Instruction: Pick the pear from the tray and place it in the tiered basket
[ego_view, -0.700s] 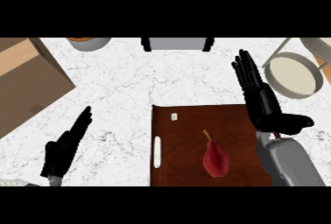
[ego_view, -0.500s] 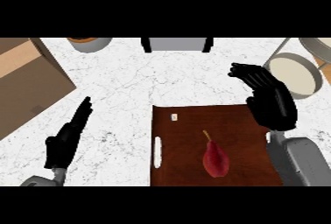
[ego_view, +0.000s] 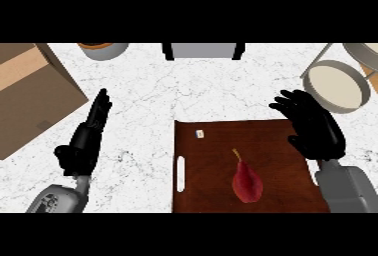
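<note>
- Lower than before, the right hand (ego_view: 316, 131) hovers over the tray's (ego_view: 210, 145) right edge, fingers relaxed and empty.
- Red pear (ego_view: 246, 183) lies on the tray, lower centre.
- Left hand (ego_view: 83, 145) rests at frame left, fingers straight.

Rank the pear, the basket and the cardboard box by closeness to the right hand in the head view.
1. Basket, upper right, just beyond the right hand.
2. Pear, on the tray, nearer the robot.
3. Cardboard box, far left edge.

You'll see the red pear (ego_view: 246, 183) lying flat on the brown tray (ego_view: 214, 150), stem pointing far; the tiered basket (ego_view: 336, 88) stands far right.
</note>
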